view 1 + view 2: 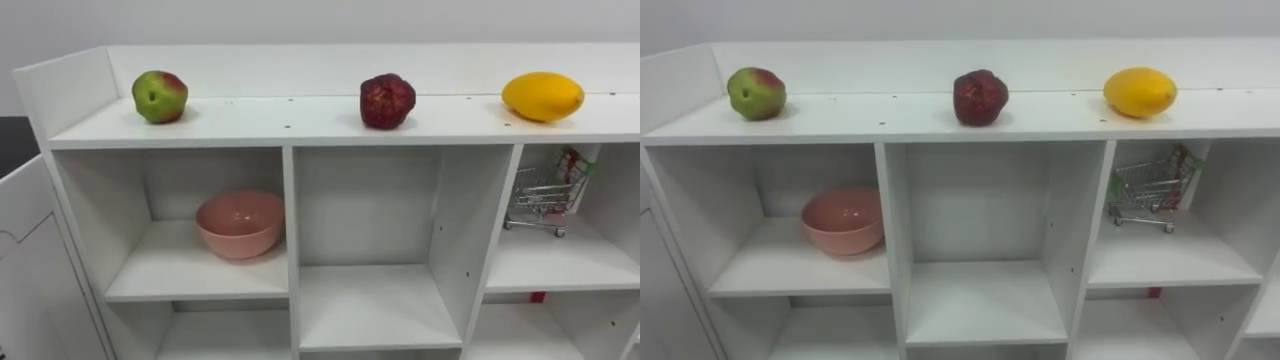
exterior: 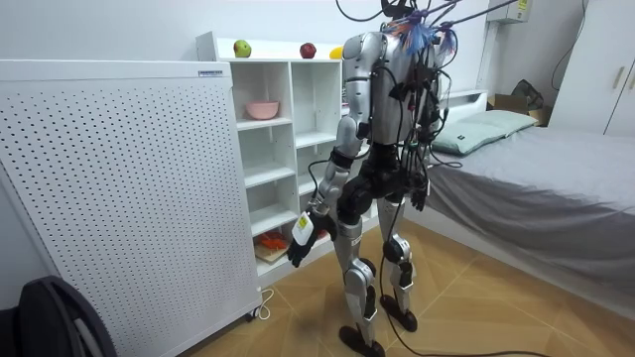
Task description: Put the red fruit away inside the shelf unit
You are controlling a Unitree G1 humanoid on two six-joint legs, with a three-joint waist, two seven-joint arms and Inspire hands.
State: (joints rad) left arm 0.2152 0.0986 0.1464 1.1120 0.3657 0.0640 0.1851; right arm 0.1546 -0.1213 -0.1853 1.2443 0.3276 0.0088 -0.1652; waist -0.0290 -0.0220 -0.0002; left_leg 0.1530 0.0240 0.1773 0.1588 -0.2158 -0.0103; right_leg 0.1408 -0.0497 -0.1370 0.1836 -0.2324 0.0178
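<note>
Three fruits sit on top of the closet (image 1: 330, 122), one of each kind.
I count one apple (image 1: 159, 96) at the left, one dark red fruit (image 1: 387, 101) in the middle and one yellow fruit (image 1: 542, 96) at the right, well apart; the yellow one lies with its long axis left to right. Below are one pink bowl (image 1: 240, 223) in the left compartment and one toy cart (image 1: 545, 195) in the right. My left hand (image 2: 301, 238) hangs low by the closet; its fingers are open.

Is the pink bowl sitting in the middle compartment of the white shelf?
No, the pink bowl sits in the left compartment, below the green apple on the top board.
</note>
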